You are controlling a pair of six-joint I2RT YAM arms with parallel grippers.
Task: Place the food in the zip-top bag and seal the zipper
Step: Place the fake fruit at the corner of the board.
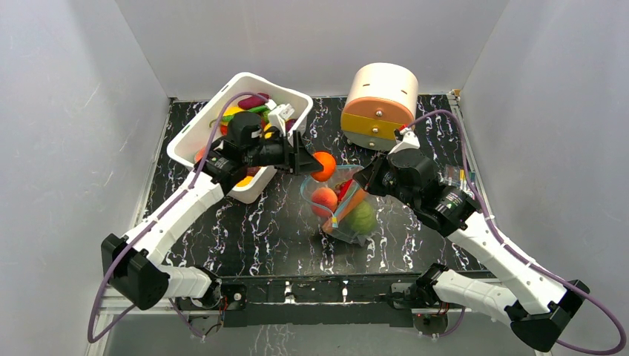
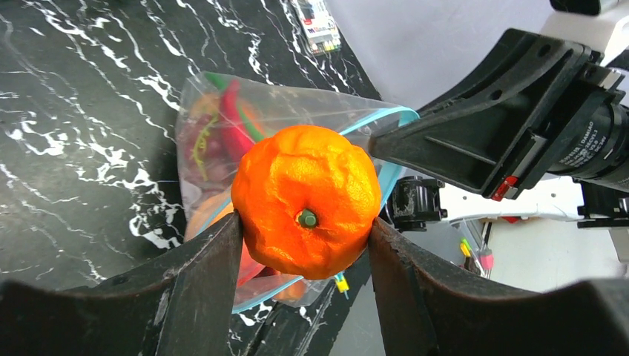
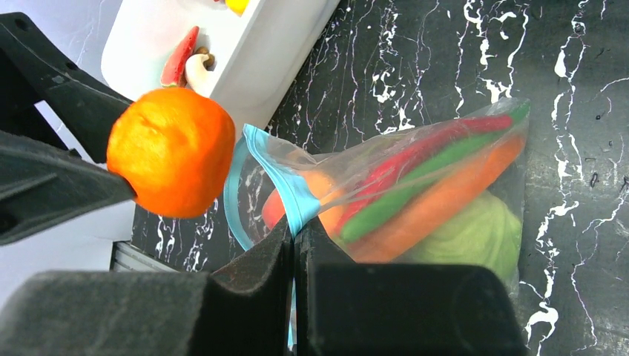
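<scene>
From where I stand, the left gripper (image 1: pixel 311 162) is clamped around an orange (image 2: pixel 305 200), one finger on each side, holding it in the air right at the raised mouth of the zip-top bag (image 3: pixel 452 170). The right gripper (image 3: pixel 295 236) is closed tight on the blue-teal zipper (image 3: pixel 285 185), lifting one lip so the mouth gapes toward the fruit. The bag hangs over the dark marbled counter (image 1: pixel 252 222) between the two arms, with a peach (image 1: pixel 324 199), a carrot (image 3: pixel 445 204), a green cabbage (image 3: pixel 478 237) and a long red pepper (image 3: pixel 438 144) inside. More toy food sits in the white bin (image 1: pixel 187 141) at the far left. This looks like the loading step, well along but not finished. Next the orange needs to pass the lip and go into the opening before the fingers part. It looks nearly as wide as the gap, so it may catch the rim or push the soft plastic shut.
</scene>
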